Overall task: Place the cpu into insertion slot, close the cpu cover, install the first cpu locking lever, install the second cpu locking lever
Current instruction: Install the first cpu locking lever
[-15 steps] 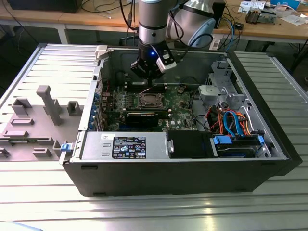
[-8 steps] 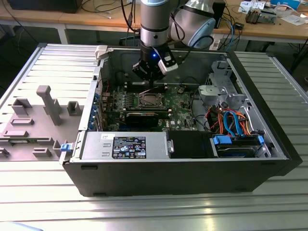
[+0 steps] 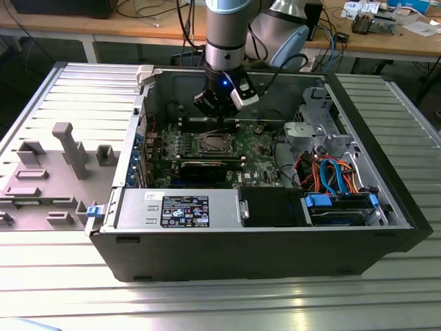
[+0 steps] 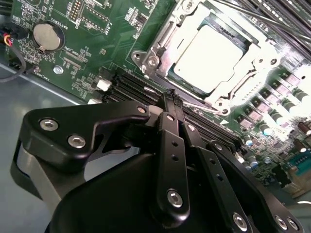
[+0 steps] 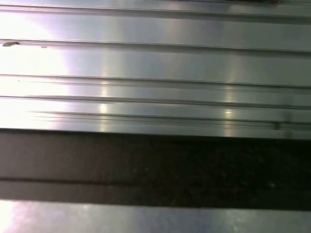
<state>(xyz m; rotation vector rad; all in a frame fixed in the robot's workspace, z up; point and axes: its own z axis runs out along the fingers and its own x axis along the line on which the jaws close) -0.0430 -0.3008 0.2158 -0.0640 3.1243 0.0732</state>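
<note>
The cpu (image 4: 211, 53) lies flat in the insertion slot (image 3: 210, 143) on the green board, its silvery top brightly lit. The cpu cover (image 4: 160, 46) lies down around it as a metal frame, with the chip showing through the cut-out. I cannot tell how the locking levers stand. My gripper (image 4: 170, 95) hangs above the long memory slots (image 4: 131, 85) just beside the socket. Its two black fingers are pressed together with nothing between them. In the exterior view the gripper (image 3: 219, 116) sits inside the open case, just behind the socket.
A grey power supply box (image 3: 179, 207) lines the case's front wall. A drive cage with blue and orange cables (image 3: 337, 179) is at the exterior view's right. A grey fixture (image 3: 69, 148) stands on the ribbed aluminium table (image 5: 155, 63). A coin battery (image 4: 47, 35) sits on the board.
</note>
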